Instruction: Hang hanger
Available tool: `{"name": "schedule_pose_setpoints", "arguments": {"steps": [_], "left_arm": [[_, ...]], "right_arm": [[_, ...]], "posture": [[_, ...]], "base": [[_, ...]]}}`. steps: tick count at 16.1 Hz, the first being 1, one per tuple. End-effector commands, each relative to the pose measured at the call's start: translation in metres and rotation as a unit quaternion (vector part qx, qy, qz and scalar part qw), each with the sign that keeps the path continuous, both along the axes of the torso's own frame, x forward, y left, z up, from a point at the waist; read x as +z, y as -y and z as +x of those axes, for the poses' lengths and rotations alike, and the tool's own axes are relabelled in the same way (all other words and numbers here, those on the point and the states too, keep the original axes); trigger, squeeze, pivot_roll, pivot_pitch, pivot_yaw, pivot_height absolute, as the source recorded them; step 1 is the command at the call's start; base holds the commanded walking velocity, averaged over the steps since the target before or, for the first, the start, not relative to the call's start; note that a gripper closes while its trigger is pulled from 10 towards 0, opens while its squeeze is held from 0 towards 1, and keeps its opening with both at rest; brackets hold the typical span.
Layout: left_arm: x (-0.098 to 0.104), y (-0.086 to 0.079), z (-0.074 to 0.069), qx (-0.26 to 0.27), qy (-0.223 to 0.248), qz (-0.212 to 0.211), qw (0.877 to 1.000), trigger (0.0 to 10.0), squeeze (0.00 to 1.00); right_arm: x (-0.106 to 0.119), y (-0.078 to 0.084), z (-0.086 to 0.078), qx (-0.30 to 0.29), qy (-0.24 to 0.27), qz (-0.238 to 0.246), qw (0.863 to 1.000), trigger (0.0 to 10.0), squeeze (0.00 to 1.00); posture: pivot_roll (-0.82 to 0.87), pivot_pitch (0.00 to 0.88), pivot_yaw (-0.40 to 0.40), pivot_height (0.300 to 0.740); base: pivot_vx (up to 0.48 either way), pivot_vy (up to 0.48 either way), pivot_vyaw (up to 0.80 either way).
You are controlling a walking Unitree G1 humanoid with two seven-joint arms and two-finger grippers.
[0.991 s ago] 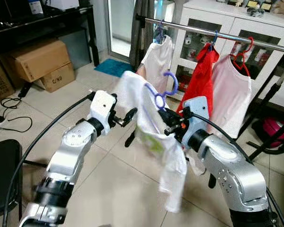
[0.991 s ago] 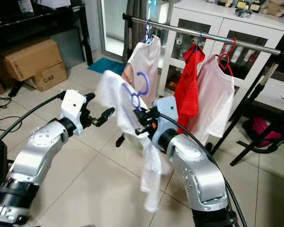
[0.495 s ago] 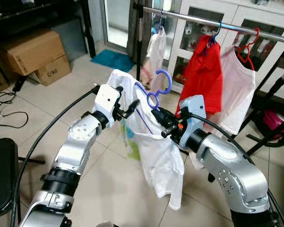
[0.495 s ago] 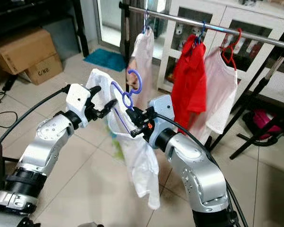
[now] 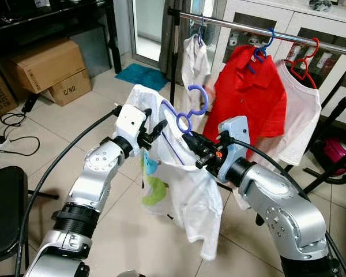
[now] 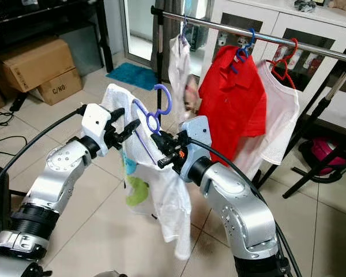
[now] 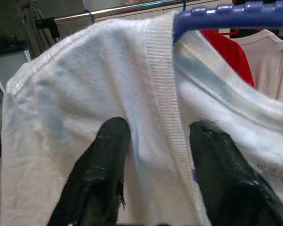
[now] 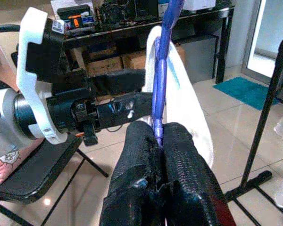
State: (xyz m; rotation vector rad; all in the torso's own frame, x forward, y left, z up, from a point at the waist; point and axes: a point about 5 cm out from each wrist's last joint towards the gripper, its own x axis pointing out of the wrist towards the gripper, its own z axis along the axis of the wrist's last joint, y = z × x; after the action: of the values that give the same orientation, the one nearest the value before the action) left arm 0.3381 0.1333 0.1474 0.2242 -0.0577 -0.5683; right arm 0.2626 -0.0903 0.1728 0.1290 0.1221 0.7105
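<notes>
White shirt [image 7: 85, 94] on purple hanger [image 7: 236, 12], left gripper [image 7: 155, 155] jaws apart against fabric

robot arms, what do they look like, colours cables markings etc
Both arms are silver metal with rounded, bolted joint housings and black collars. Each ends in a white or pale blue wrist block carrying a left gripper and right gripper of long black fingers. A black cable loops along each arm.

even indoor daylight, sharp head views, wrist views softly blurred.
</notes>
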Motion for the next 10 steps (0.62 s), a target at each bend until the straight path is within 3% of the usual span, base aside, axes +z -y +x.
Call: {"name": "schedule_pose_setpoints", "arguments": {"steps": [1, 7, 10], "left_arm": [[0.0071, 0.0024, 0.0031, -0.007, 0.011, -0.003, 1.000, 0.0, 0.00], [0.0063, 0.0026, 0.0040, -0.009, 0.009, -0.007, 1.000, 0.0, 0.00], [0.0099, -0.0001, 0.0063, 0.011, -0.006, -0.049, 0.999, 0.0, 0.00]], "right_arm": [[0.0095, -0.0003, -0.0009, 0.007, 0.024, 0.014, 1.000, 0.0, 0.00], [0.0082, 0.0002, -0.0010, 0.006, 0.021, 0.013, 1.000, 0.0, 0.00], [0.0078, 0.0008, -0.0008, 0.005, 0.021, 0.012, 1.000, 0.0, 0.00]], "posture": [[-0.10, 0.000, -0.020, 0.740], [-0.10, 0.000, -0.019, 0.740], [-0.10, 0.000, -0.019, 0.740]], "base": [[0.000, 0.000, 0.00], [0.000, 0.000, 0.00], [0.000, 0.000, 0.00]]}}
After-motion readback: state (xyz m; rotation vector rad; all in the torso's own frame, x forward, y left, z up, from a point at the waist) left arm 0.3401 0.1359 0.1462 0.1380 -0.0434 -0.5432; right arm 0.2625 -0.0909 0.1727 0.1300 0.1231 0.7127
